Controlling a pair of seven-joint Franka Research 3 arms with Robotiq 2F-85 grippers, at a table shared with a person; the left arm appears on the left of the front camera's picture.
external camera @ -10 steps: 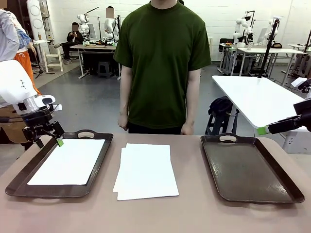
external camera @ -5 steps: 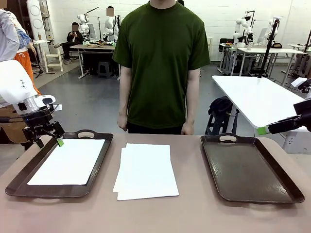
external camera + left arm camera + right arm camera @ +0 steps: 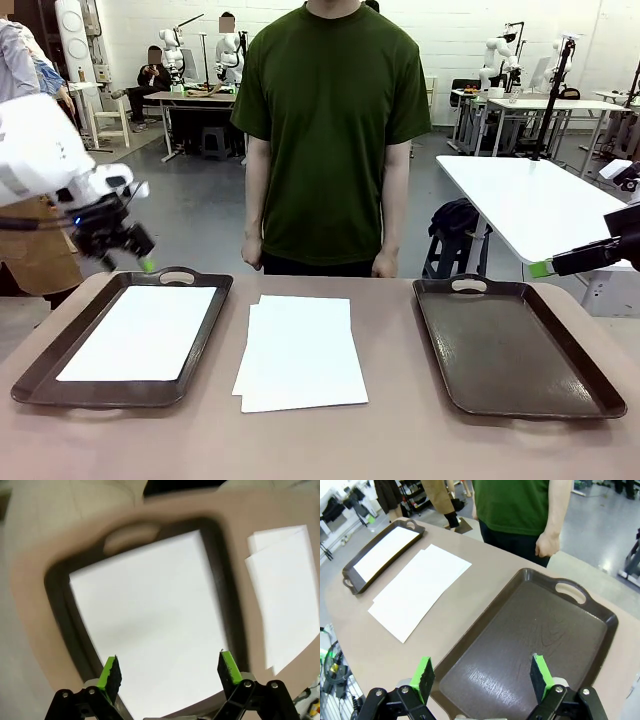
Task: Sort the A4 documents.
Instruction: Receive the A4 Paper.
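Several A4 documents lie in a loose white stack [image 3: 300, 352] at the middle of the table, also seen as the stack [image 3: 285, 590] and the stack [image 3: 417, 590]. One more sheet [image 3: 140, 332] lies flat in the left brown tray [image 3: 40, 365]. My left gripper [image 3: 127, 262] hangs open above that tray's far left corner. In the left wrist view the left gripper [image 3: 170, 667] has nothing between its jaws, and the sheet [image 3: 150, 620] lies below it. My right gripper [image 3: 543, 268] stands open over the bare right tray [image 3: 530, 630], and the right wrist view shows the right gripper [image 3: 481, 677] holding nothing.
A person in a green shirt stands at the far edge with both hands [image 3: 252, 252] down and off the table. The right tray [image 3: 520, 345] holds nothing. Bare tabletop [image 3: 390, 340] separates the stack from each tray.
My left gripper has risen and shifted right and farther off, away from the left tray's far corner. The right arm, the sheets and the person have not moved.
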